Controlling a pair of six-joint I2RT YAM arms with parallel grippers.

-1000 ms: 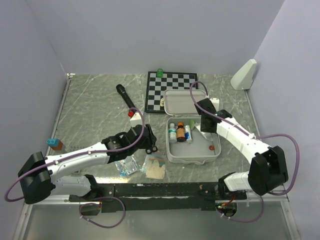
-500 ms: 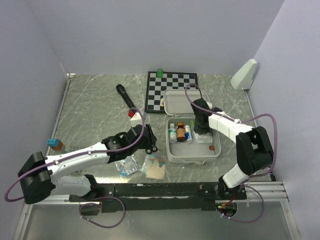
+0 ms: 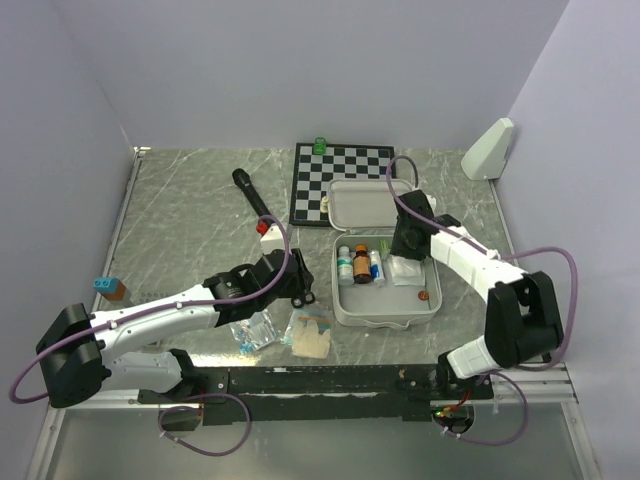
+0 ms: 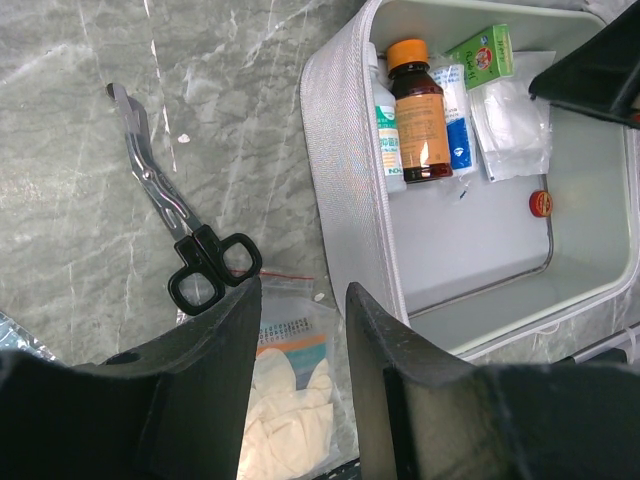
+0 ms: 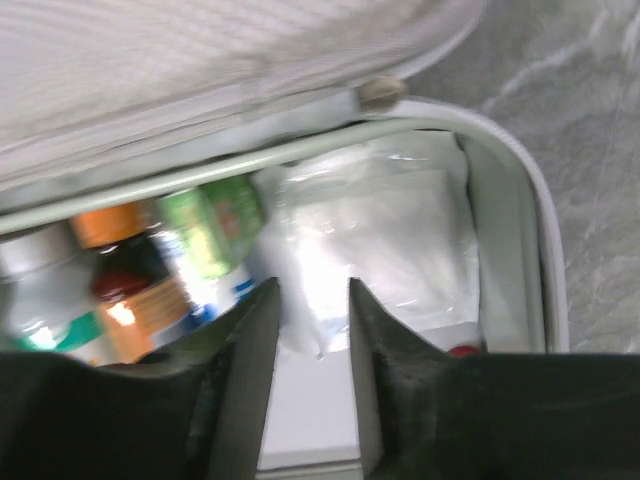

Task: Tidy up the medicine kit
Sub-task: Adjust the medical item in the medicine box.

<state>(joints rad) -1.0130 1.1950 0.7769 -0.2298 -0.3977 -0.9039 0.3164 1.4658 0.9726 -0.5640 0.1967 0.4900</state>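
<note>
So: the right arm reaches in from the right, with the right gripper [image 3: 403, 252] over the far-right corner of the open medicine kit [image 3: 385, 318]. Its jaws are partly apart above a white gauze packet [image 5: 385, 225], nothing visibly pinched. The left arm stretches low across the table, left gripper [image 4: 303, 300] spread and empty over bagged gloves [image 4: 285, 410], just left of the kit. Scissors [image 4: 185, 235] lie further left. The kit sits mid-table, its lid overlapping the chessboard [image 3: 335, 170].
</note>
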